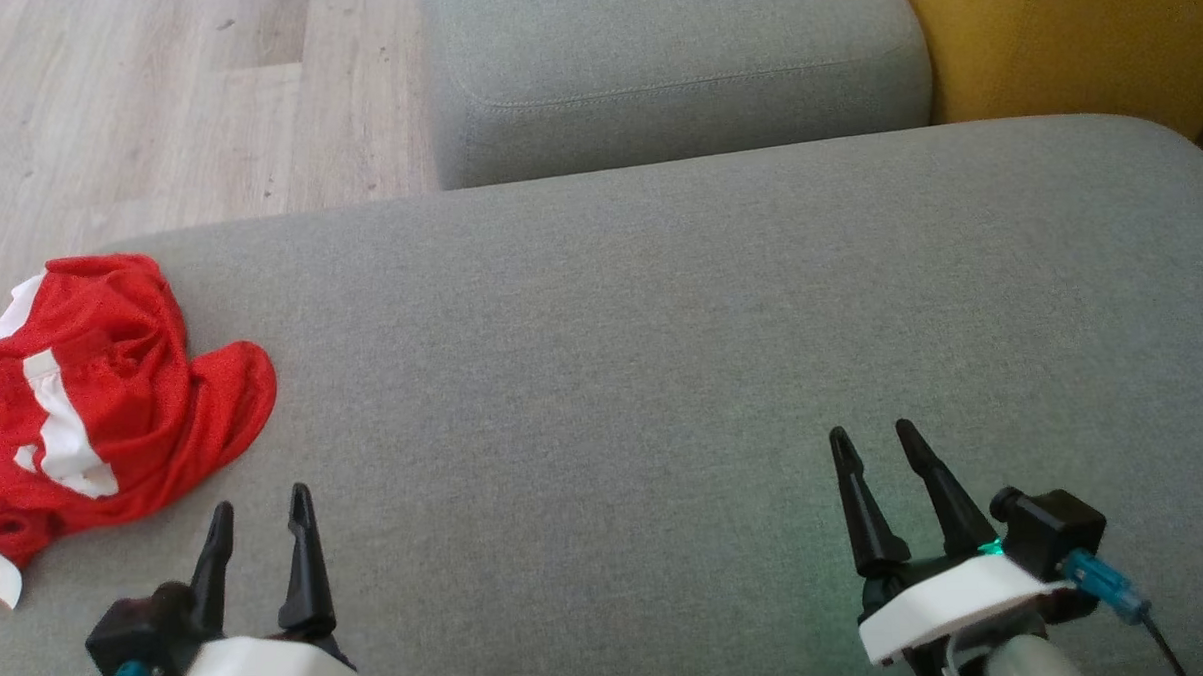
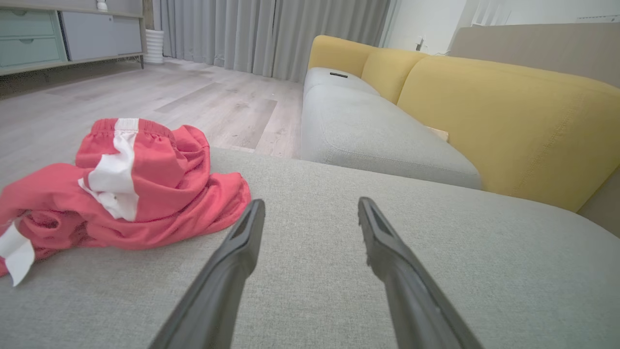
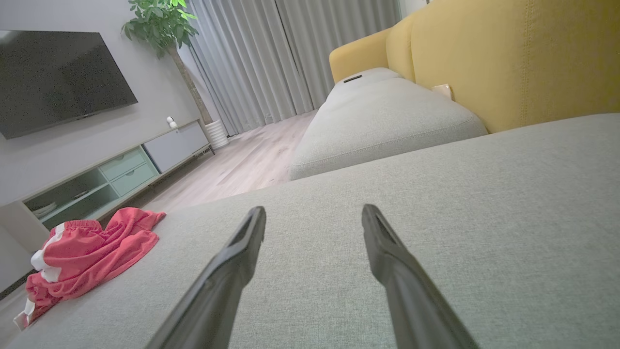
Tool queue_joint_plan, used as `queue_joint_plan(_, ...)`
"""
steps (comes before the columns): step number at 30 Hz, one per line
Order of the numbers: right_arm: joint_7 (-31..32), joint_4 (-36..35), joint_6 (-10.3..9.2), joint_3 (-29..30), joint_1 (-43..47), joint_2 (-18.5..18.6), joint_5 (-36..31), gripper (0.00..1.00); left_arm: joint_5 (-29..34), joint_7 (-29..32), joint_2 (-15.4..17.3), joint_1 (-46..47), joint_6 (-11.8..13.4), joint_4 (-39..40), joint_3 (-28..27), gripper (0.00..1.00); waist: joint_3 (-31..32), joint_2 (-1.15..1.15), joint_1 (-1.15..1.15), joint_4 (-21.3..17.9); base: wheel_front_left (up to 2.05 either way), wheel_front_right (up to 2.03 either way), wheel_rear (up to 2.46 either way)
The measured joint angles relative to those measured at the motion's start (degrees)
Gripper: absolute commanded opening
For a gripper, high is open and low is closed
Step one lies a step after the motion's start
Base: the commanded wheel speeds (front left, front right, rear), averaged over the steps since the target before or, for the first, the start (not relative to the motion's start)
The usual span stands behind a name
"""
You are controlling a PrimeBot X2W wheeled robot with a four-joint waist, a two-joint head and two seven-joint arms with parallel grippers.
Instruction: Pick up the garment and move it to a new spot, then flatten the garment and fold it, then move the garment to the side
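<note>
Red garment (image 1: 93, 396) not yet picked up

It is found crumpled at nine o'clock on the grey cushion (image 1: 663, 376), near the edge. The left gripper (image 1: 261, 498) and right gripper (image 1: 873, 429) are both seen spread apart and empty. The heap is best approached by the left gripper toward ten o'clock, and a raised fold pinched deeply.
</note>
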State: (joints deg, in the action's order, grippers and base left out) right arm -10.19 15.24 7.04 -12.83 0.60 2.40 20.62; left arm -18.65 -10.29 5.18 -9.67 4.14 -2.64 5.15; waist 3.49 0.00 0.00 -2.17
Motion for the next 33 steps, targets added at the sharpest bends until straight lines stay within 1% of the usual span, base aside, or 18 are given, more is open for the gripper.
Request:
queue_joint_plan(14, -2.44, -0.02, 0.01, -0.18, -0.01, 0.02, -9.26, 1.00, 10.42, -2.50, 0.35, -0.35, 1.65, 0.84, 0.46, 1.00, -0.54, 0.00, 0.00, 0.07, 0.00, 0.00, 0.00)
queue_joint_plan(15, -2.75, -0.05, 0.01, -0.36, -0.01, 0.03, -10.72, 1.00, 12.07, -2.93, 0.51, -0.36, 1.99, 1.02, 0.55, 1.00, -0.63, 0.00, 0.00, 0.09, 0.00, 0.00, 0.00)
queue_joint_plan(20, -3.59, -0.14, 0.01, -0.05, -0.01, 0.03, -14.06, 1.00, 14.80, -3.52, 0.90, -0.37, 2.00, 1.33, 0.76, 1.00, -0.98, 0.00, 0.00, -0.03, 0.00, 0.00, 0.00)
queue_joint_plan(22, -4.08, -0.21, 0.01, 0.25, -0.06, 0.04, -15.48, 1.00, 15.71, -4.01, 0.91, -0.43, 1.77, 1.33, 0.74, 1.00, -1.15, 0.00, 0.00, -0.10, 0.00, 0.00, 0.00)
queue_joint_plan(26, -4.17, -0.26, 0.01, 0.93, -0.11, 0.05, -16.11, 1.00, 15.68, -4.01, 0.85, -0.63, -0.85, 0.73, 0.31, 1.00, -1.49, 0.00, 0.00, -0.14, 0.00, 0.00, 0.00)
queue_joint_plan(33, -4.17, -0.24, 0.01, 2.24, -0.16, 0.09, -16.10, 1.00, 15.47, -4.00, 0.18, -0.64, -3.22, 0.01, -0.69, 1.00, -1.73, 0.00, 0.00, 0.12, 0.00, 0.00, 0.00)
